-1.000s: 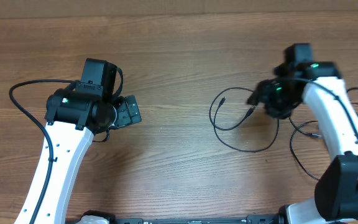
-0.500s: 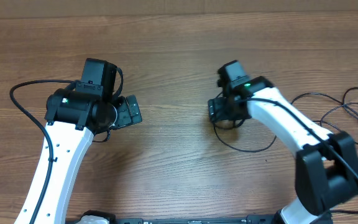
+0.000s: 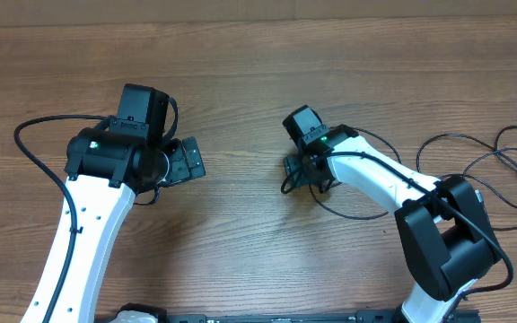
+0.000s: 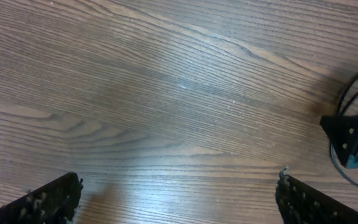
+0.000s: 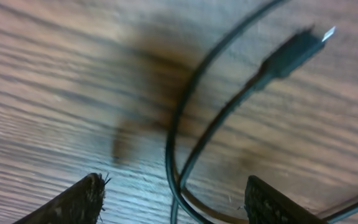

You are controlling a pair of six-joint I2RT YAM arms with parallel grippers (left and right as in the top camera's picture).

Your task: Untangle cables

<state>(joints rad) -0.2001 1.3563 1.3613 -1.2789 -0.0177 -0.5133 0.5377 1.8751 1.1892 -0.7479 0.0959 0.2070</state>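
Thin black cables lie on the wooden table on the right. One loop (image 3: 366, 216) runs under my right arm, and more loops (image 3: 460, 136) spread out to the far right. My right gripper (image 3: 294, 173) is open at the left end of the loop. In the right wrist view two crossing cable strands (image 5: 179, 155) lie between its spread fingers (image 5: 73, 202), unclamped, and a plug end (image 5: 291, 53) lies beyond them. My left gripper (image 3: 185, 161) is open and empty over bare wood, well left of the cables. In the left wrist view its open gripper (image 4: 179, 205) faces down at the table, with the right gripper (image 4: 353, 140) at the right edge.
The table is brown wood grain. My left arm's own black lead (image 3: 39, 161) arcs through the air beside the arm at the far left. A cable arc (image 4: 356, 87) shows at the right edge of the left wrist view.
My right arm has swung left from the far right of the table to the left end of the cable loop. The left arm has not moved.
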